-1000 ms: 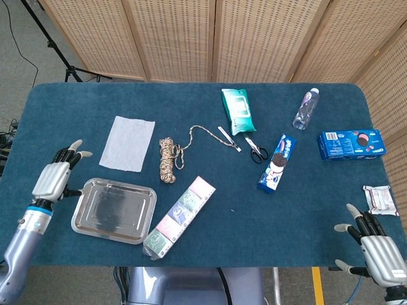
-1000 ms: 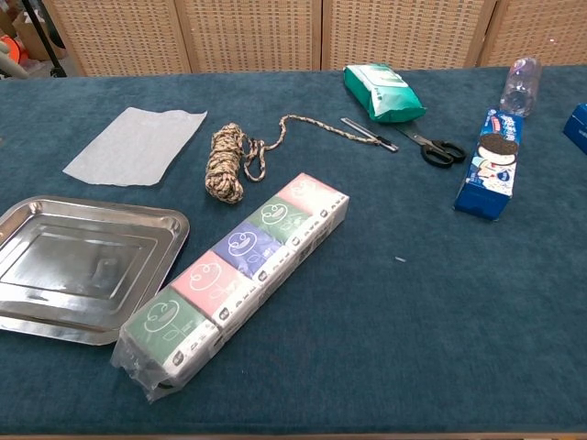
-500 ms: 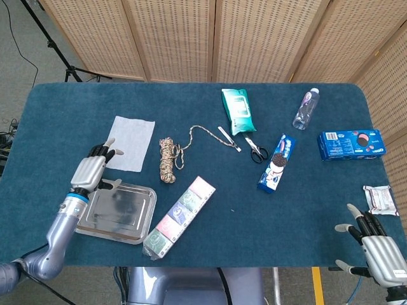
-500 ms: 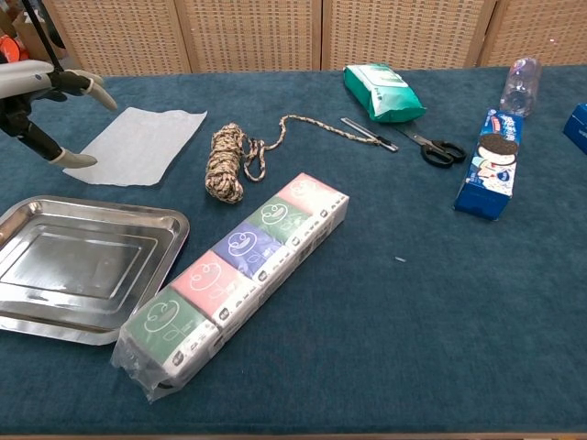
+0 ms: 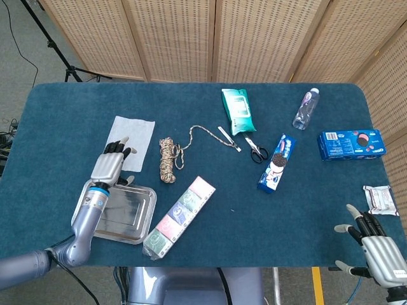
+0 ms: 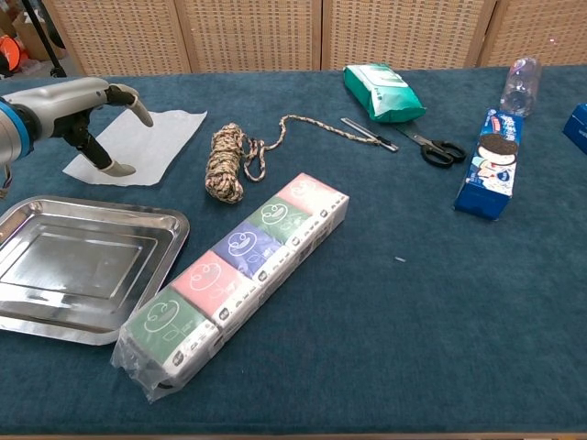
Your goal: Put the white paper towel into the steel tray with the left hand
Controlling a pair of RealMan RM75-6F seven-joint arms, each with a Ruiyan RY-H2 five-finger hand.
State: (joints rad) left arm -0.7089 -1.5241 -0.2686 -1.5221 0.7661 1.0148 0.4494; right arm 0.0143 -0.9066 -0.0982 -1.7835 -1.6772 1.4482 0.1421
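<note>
The right hand (image 5: 375, 251) idles at the table's five o'clock corner, fingers spread, holding nothing. At about eight o'clock sits the steel tray (image 5: 141, 216), nothing in it yet. Over the past second the left hand (image 5: 109, 166) has swung in from the table's left edge, across the tray, and now hovers with fingers apart over the near edge of the paper towel (image 5: 135, 132), which lies flat at ten o'clock just beyond the tray. The reach looks nearly done; the grasp comes next.
</note>
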